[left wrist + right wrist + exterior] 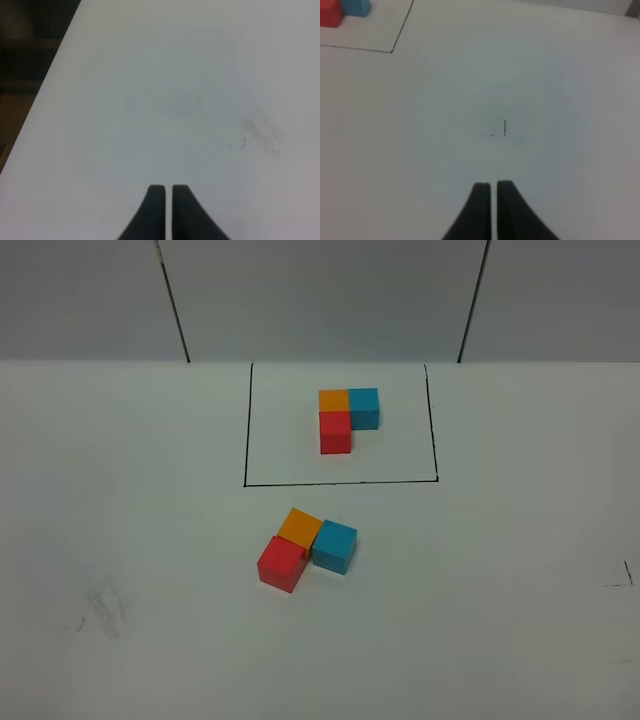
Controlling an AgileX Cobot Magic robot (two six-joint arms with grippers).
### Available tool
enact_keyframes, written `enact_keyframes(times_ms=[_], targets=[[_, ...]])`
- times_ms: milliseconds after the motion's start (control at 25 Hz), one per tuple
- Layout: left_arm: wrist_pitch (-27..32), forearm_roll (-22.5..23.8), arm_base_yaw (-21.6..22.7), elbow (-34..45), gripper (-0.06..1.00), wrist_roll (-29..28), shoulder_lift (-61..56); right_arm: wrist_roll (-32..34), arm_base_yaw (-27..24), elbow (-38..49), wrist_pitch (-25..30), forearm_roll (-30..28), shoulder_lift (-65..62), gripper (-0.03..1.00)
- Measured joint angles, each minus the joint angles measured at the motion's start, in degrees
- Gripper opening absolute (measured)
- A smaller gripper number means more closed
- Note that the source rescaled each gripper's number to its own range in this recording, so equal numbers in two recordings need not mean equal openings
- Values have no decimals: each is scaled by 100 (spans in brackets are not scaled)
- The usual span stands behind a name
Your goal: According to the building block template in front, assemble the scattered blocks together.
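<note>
1. A white table (120, 540) is filling the overhead view. At its far side, a thin black drawn rectangle (245, 420) is framing the template (345, 415): three small cubes joined squarely in an L, orange beside blue along the back, red in front of the orange.

2. The loose blocks are sitting on the near side of the frame, outside it: a red cube (281, 564), an orange cube (300, 527) and a blue cube (334, 546). They are touching or nearly touching in a rough L, turned at an angle to the template.

3. Neither arm is showing in the overhead view. The left gripper (167, 192) is hovering over bare table with its jaws pressed almost together, a hair-thin gap between them, holding nothing. The right gripper (492, 187) is doing the same, near a small pen mark (504, 128).

4. Risk: the loose group is looking slightly uneven, the blue cube sitting a little askew. Any nudge to square it could be pushing the neighbours apart, since nothing seems to be locking them together.

5. Risk: jaws this close together would need to open before gripping; descending closed could be knocking a cube away.

6. The cubes are looking matte, plain and equal in size, with crisp edges. The table is smooth, with a faint grey smudge (105, 605).
</note>
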Motion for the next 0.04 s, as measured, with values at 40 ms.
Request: enact_keyframes(times_ms=[40], targets=[[0, 0, 0, 0, 0, 0, 0, 0, 0, 0, 0, 0, 0, 0]])
